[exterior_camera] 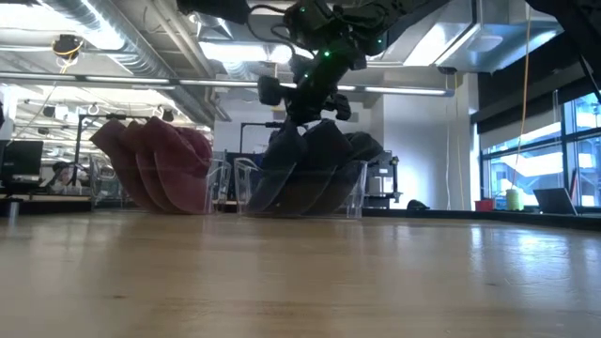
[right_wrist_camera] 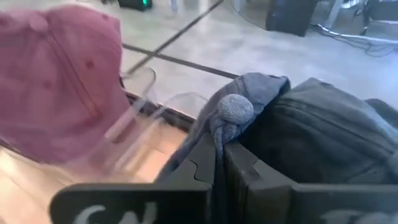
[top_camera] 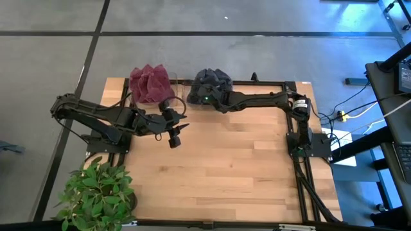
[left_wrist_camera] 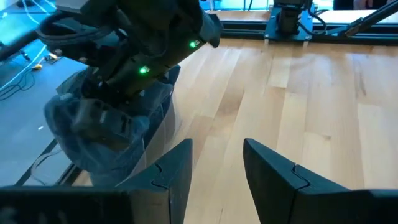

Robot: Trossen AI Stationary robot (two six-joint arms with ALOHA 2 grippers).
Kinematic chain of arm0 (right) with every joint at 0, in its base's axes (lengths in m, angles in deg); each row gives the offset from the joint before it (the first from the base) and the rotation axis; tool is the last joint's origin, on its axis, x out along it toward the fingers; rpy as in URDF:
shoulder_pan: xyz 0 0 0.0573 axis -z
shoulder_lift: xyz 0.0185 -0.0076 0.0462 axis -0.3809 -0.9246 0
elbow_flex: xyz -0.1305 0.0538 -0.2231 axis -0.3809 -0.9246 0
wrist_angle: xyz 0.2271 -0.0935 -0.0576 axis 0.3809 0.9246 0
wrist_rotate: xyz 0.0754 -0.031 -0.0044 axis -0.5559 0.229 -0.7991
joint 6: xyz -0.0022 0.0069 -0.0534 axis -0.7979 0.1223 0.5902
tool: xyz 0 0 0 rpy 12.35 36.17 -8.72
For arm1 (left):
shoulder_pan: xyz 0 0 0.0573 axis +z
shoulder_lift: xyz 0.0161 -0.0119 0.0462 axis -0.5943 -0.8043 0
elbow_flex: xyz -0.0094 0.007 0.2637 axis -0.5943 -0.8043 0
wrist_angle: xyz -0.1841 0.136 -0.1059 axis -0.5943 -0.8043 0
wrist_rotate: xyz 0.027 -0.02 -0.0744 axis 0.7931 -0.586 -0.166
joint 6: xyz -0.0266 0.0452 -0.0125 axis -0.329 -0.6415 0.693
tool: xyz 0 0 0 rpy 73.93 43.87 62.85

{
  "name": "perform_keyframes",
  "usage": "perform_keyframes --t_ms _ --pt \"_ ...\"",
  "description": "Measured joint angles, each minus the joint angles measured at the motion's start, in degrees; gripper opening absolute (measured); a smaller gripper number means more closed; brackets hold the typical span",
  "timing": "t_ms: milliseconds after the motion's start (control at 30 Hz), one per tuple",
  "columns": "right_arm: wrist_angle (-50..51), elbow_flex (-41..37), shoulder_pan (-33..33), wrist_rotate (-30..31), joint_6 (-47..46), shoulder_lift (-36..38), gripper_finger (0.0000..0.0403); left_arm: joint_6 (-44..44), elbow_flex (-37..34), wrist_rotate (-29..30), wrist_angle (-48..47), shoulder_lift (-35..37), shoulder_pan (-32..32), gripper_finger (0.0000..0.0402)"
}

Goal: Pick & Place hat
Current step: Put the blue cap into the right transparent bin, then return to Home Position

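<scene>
Right tool (right_wrist_camera: 219, 163) pinches grey hat (right_wrist_camera: 298, 124); grip point hidden overhead.

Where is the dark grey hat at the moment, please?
In the high view the dark grey hat sits at the table's far edge, right of the maroon hat, with the right tool on it.

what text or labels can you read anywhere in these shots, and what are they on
"CN": pale letters, cut off by the picture's edge, on the dark body of the right gripper, seen in its own wrist view; more may follow out of frame.
Nothing else is readable: the red hats, the dark hats, the clear holders, the left gripper and the wooden table show no writing.
</scene>
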Motion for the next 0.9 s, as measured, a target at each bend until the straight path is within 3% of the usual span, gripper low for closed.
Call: perform_keyframes --t_ms 167,267,400,567,700,900 --pt "3.29 0.0 0.04 -0.47 9.64 0.0 0.0026 -0.2 0.0 4.95 -0.19 -0.02 0.0 0.0142" --pt "4.36 -0.04 0.03 -3.08 10.51 0.19 0.0049 0.67 0.0 7.25 -1.46 0.47 0.07 0.0143" --pt "4.97 -0.05 0.04 -8.72 10.66 1.03 0.0103 3.66 0.0 7.02 -4.65 3.11 0.71 0.014" --pt "6.68 -0.09 0.0 -8.73 10.55 4.27 0.018 6.07 -0.56 8.74 -7.37 8.84 0.79 0.014" --pt "9.72 -0.04 -0.06 -9.43 11.81 8.56 0.0222 7.76 -5.17 8.93 -6.23 15.15 0.76 0.0143" --pt "17.22 -2.54 -1.75 -22.29 16.63 17.8 0.0245 11.43 -13.53 9.05 -4.63 26.79 0.74 0.0141"
